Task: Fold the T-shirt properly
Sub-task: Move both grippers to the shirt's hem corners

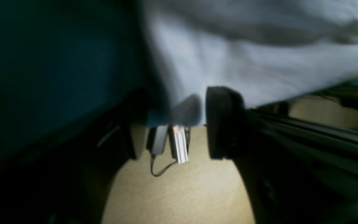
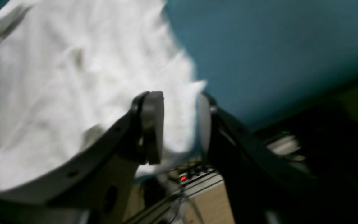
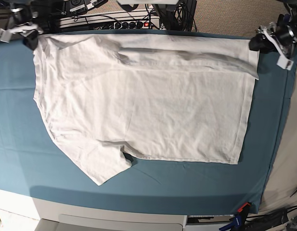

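The T-shirt [image 3: 143, 106] lies spread across the teal cloth [image 3: 23, 139] that covers the bench, its body flat and lightly wrinkled, one short sleeve [image 3: 102, 166] pointing toward the near edge of the bench. Along the far edge a strip of the fabric is folded over on itself, giving a long ridge [image 3: 187, 55] that runs between the two claws.

The right claw [image 2: 176, 124] sits at the far corner of the shirt on the base view's left side. In its wrist view the two pads [image 2: 152, 124] stand a moderate way apart with a tongue of white fabric lying between them; the fabric touches or nearly touches the pads, but the blur does not let me say the cloth is pinched. The bulk of the shirt spreads away to one side of this claw, bare teal cloth to the other.

The left claw [image 1: 197, 121] is at the opposite far corner, by the hem [image 3: 254, 57]. Its wrist view is dark and smeared: one round black pad [image 1: 219, 123] is clear, the shirt's edge [image 1: 259, 62] hangs just beside and above it, and the other finger is lost in shadow, so I cannot tell whether it grips. Beneath both claws, past the edge of the bench, lie a pale floor [image 1: 179, 193] and cables [image 2: 194, 180].
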You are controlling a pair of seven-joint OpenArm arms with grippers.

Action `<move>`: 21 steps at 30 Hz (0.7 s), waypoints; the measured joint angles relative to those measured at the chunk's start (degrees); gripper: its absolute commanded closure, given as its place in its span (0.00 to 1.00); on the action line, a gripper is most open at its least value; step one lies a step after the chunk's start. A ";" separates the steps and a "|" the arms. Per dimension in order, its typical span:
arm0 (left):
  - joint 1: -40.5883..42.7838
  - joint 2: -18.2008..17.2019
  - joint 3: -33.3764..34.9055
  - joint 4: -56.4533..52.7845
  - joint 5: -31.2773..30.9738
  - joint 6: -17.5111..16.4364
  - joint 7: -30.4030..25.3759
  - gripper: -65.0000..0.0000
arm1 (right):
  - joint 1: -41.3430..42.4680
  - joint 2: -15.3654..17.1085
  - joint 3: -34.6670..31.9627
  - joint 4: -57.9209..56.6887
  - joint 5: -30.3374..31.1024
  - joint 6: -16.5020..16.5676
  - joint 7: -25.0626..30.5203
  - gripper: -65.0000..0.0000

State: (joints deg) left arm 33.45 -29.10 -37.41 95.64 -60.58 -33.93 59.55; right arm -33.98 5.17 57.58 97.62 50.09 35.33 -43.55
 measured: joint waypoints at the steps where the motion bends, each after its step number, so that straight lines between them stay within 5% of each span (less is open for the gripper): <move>1: 0.02 -0.04 -1.27 0.50 0.13 -0.02 0.07 0.52 | 0.39 0.52 1.38 0.00 -0.83 0.07 -0.13 0.70; 10: -2.23 -6.08 -7.56 9.70 1.22 1.57 0.13 0.54 | 11.52 12.61 7.76 -0.02 -7.06 0.11 0.07 0.70; 15: -15.32 -10.14 -0.74 9.92 10.67 7.82 -8.66 0.60 | 24.11 17.35 -2.43 -0.02 -17.55 -1.79 1.99 0.70; 21: -35.36 -10.88 20.13 -4.15 20.00 10.75 -12.11 0.60 | 38.05 16.02 -20.94 -6.64 -28.24 -5.25 6.03 0.70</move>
State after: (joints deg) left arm -1.91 -39.99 -17.28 91.48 -40.58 -23.18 47.44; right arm 4.08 21.19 36.64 90.98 21.85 30.09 -37.52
